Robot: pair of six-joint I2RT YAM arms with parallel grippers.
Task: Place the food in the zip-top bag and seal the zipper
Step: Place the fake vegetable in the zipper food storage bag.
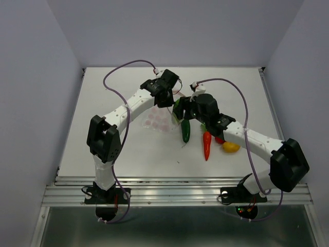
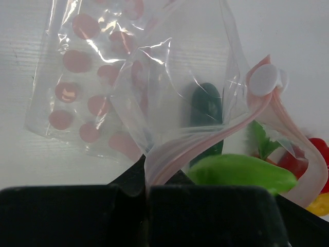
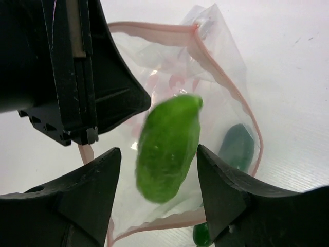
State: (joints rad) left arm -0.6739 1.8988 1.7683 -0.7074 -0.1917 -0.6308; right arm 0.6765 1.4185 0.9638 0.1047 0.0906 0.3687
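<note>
Where the left arm reaches over the tabletop (image 1: 103,149), the bag (image 1: 158,121) lies with its dotted body flat to the left and its mouth lifted toward the right. The left end effector (image 2: 146,191) is clamped narrow on the zipper (image 2: 205,136), holding that pink strip up so the mouth gapes in a loop.

Just right of it, the right end effector (image 3: 158,154) stands wide, with the light green pepper (image 3: 167,149) between its fingers above the open mouth. The pepper's long axis runs roughly along the fingers. A gap shows on its left side, and whether the right finger touches it I cannot tell.

The cucumber (image 1: 185,131) lies on the tabletop, its long axis running from near to far and its far end seen through the clear plastic. Whether that end is inside the bag or under it is unclear.

Right of the cucumber, the carrot (image 1: 206,145) lies roughly parallel to it, green top toward the far side and tip toward the arms' bases. The red pepper (image 1: 219,139) sits just beside the carrot, partly hidden by the right arm. The yellow vegetable (image 1: 231,147) is next to it, farthest right.
</note>
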